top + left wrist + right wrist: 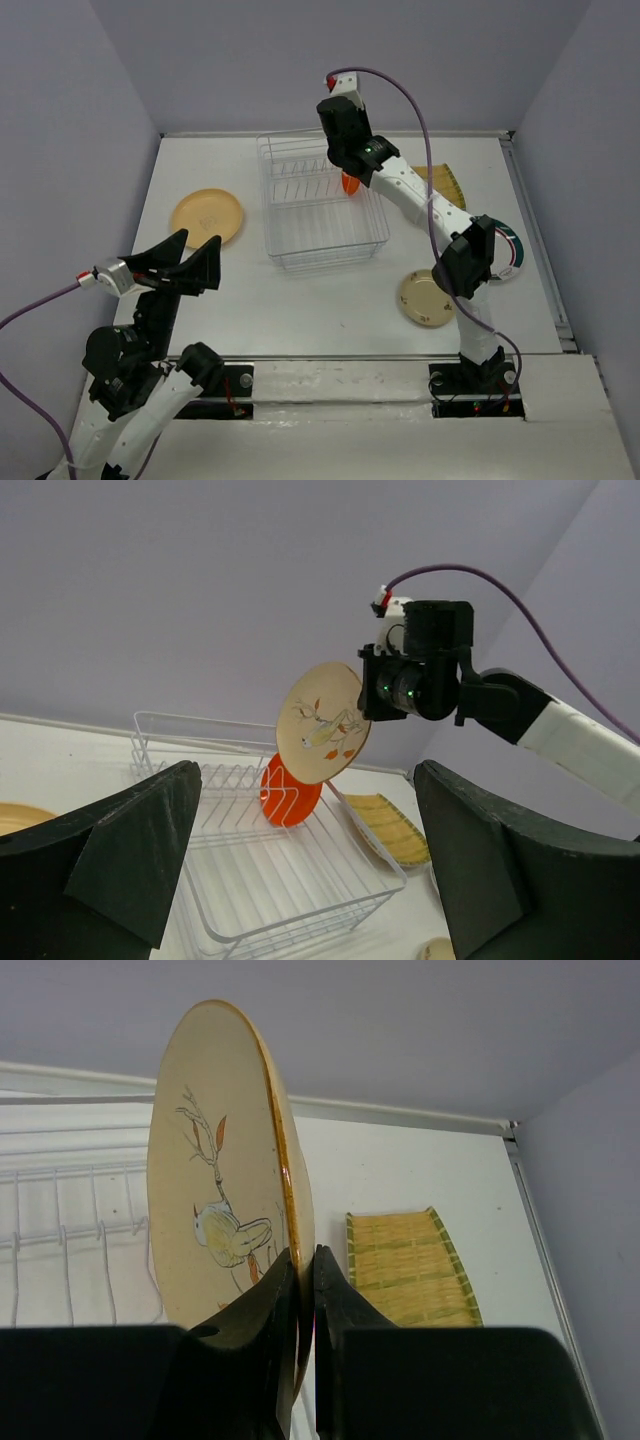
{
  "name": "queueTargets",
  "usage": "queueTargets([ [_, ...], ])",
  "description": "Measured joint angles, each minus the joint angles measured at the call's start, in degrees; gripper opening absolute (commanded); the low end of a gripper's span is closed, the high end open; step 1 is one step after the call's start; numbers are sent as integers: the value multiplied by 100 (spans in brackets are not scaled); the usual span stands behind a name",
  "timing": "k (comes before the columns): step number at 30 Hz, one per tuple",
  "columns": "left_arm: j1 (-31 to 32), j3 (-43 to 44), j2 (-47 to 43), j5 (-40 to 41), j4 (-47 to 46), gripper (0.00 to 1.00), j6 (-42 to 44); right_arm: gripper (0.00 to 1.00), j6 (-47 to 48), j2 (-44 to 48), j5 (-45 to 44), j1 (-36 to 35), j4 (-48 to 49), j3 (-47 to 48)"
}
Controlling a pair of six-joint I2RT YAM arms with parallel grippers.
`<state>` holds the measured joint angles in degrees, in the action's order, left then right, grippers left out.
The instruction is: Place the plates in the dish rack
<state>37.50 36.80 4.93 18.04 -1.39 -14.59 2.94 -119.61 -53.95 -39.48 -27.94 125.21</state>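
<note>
Fingertips of your right gripper are pressed shut on the rim of a cream patterned plate. In the right wrist view the plate rises from them on edge. Its painted bird-and-branch face is turned left, and a glossy amber band runs round the rim. Beyond it on the left are the white wire tines of the dish rack. To the right, the squarish yellow-green ribbed plate lies flat on the table, slatted like matting.

From the left wrist, your left gripper shows two dark fingers spread wide with nothing between them. Across the rack, the held plate hangs in the air, tilted and pinched at its right edge. It sits just above the small orange-red plate, which stands upright among the tines.

From the top camera, your right arm reaches over the rack's far right part, so it is much the nearer one. Your left arm hovers near the table's near-left side, well apart from the rack. The coming move likely turns on one thing: bringing the disc down parallel to the orange-red plate, with its lower edge over a free gap between tines. Glazed ware may slip, so lower it squarely.

Three more plates lie outside the rack:
- a plain tan-yellow plate to its left
- a second cream patterned plate near your right arm's base
- a white green-ringed plate, partly hidden by that arm
</note>
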Motion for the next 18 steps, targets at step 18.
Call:
queueTargets([
  [18,42,0,-26,4,13,99,7,7,710,-1110,208,39,81,675],
])
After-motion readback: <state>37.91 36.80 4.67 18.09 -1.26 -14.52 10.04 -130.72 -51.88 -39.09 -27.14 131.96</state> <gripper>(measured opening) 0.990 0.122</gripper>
